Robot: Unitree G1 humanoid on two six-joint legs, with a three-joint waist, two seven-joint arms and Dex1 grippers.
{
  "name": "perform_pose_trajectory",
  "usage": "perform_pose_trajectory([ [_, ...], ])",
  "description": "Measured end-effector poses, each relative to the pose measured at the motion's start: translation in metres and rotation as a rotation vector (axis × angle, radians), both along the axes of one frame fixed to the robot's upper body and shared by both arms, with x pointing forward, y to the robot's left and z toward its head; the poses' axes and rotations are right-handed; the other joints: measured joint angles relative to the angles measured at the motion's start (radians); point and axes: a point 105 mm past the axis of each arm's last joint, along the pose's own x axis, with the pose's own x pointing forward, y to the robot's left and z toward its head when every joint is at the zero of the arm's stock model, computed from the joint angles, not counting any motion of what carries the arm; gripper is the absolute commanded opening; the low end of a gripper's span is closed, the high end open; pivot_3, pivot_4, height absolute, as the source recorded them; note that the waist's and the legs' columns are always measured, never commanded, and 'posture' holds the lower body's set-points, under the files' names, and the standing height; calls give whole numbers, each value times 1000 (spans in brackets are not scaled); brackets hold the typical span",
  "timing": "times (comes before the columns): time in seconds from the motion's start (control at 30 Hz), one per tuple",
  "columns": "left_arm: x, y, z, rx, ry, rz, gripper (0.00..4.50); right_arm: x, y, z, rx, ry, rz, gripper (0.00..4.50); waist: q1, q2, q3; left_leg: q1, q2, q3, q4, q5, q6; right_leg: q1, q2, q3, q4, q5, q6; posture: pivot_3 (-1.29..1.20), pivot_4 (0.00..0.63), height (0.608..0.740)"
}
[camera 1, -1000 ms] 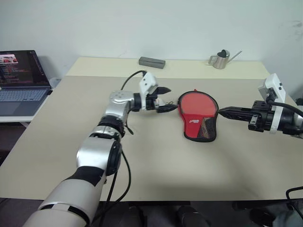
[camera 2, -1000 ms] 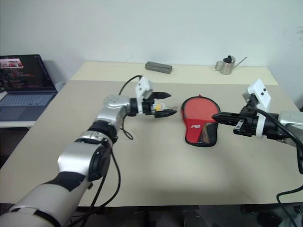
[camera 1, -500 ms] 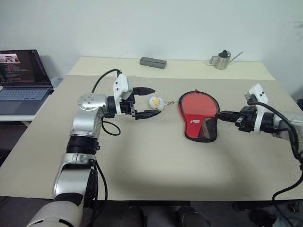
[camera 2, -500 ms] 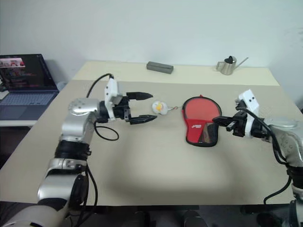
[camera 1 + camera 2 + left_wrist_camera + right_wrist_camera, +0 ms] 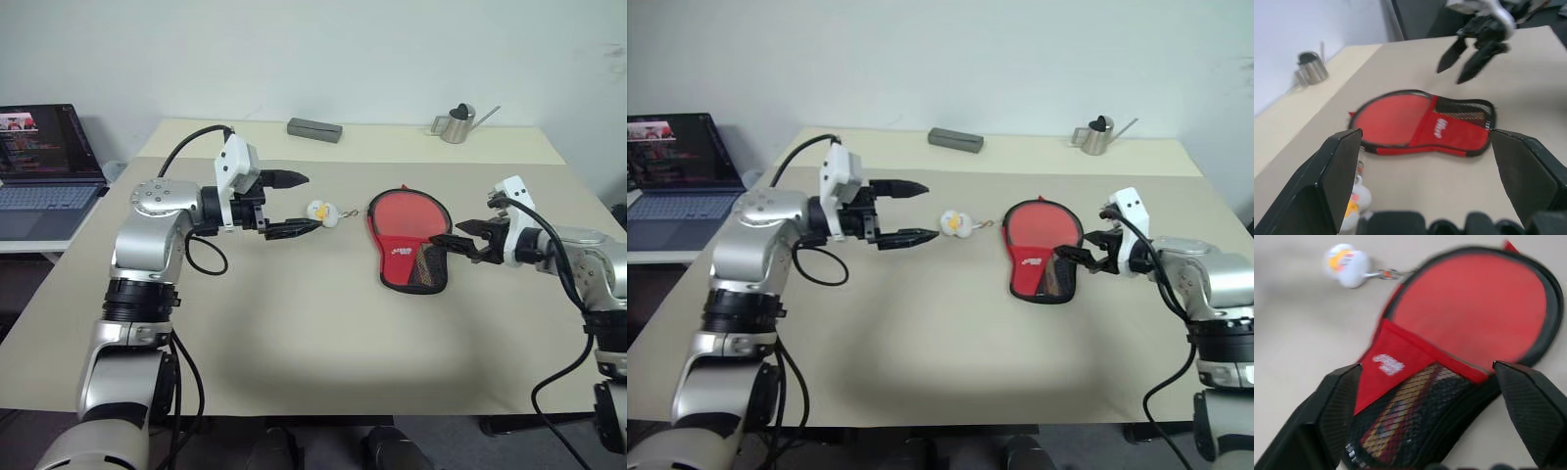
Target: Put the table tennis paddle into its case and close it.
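1. The case (image 5: 408, 241) lay flat and closed on the table (image 5: 323, 333), with the paddle's striped handle visible through its mesh pocket (image 5: 1410, 426)
2. Its zipper charm (image 5: 320, 211) rested on the table just beside the case's round end
3. The left tool (image 5: 290, 205) hovered near the charm, fingers spread, holding nothing
4. The right tool (image 5: 453, 235) stood spread at the case's mesh end, empty
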Motion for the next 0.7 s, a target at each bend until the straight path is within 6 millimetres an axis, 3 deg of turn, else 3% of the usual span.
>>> perform_pose_trajectory([
  [0.2, -17, 4, 6, 20, 19, -79, 4500, 9, 0, -13, 37, 68, -61, 4491, 0, 0, 0, 0, 0, 0, 0, 0, 0, 0, 0, 0, 1, 0, 0, 0, 150, 740],
  [0.7, -16, 21, 15, 43, -10, -9, 4500, 16, -13, -49, 48, 175, -168, 4491, -1, 0, 0, 0, 0, 0, 0, 0, 0, 0, 0, 0, 1, 0, 0, 0, 150, 740],
])
